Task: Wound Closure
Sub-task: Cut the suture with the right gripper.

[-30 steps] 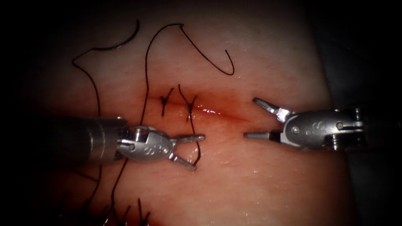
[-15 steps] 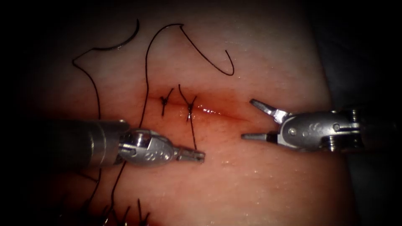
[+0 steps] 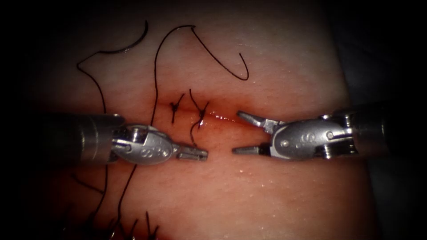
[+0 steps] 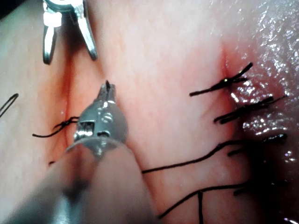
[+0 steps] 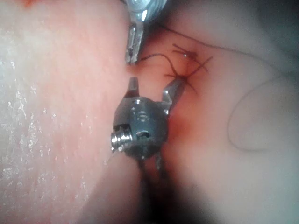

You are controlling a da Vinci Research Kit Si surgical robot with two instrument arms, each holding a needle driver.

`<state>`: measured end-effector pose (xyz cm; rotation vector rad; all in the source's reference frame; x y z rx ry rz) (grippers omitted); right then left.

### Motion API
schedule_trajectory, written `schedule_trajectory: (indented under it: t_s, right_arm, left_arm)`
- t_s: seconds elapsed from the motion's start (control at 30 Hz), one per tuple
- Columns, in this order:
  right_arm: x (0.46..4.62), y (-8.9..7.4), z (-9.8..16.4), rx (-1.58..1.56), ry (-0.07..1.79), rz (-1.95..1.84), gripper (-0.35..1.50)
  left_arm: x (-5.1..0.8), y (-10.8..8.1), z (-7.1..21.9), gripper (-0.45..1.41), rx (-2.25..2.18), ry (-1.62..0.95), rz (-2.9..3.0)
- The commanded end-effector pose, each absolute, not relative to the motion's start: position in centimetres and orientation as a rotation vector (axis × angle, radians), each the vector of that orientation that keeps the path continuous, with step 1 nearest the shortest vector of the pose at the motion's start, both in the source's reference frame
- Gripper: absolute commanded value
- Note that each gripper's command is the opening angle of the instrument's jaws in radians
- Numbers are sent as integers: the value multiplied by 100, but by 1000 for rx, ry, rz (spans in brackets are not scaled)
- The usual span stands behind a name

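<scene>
Thread (image 3: 194, 133) — pinched by left hand (image 3: 195, 154).

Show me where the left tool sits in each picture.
Endoscope: left tool, shut on thread, below the cut, facing the open, empty right tool; needle lies on the tissue, upper left.
Left wrist: left tool's tip beside the cut.
Right wrist: its tip opposite the right tool.
Shared landmark: the stitch nearest both tips.
</scene>
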<state>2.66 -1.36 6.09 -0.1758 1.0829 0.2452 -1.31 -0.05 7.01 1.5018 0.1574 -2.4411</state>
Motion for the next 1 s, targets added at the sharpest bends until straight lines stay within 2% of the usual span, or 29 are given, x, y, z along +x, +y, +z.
schedule_trajectory:
  t_s: [0.03,0.3,0.43,0.6,1.0]
  right_arm:
    - [291,-138,625,-174,1108,222,145]
    - [326,-132,635,-254,1168,169,141]
    - [334,-129,640,-283,1185,160,141]
    - [344,-122,649,-316,1242,147,133]
    - [371,-133,668,-325,1283,110,133]
  left_arm:
    - [-132,-4,702,-45,1510,150,-2444]
    - [-128,1,688,-45,1518,159,-2447]
    - [-131,2,685,-45,1518,159,-2451]
    - [-134,3,684,-45,1518,158,-2453]
    - [-135,0,674,-45,1519,160,-2453]
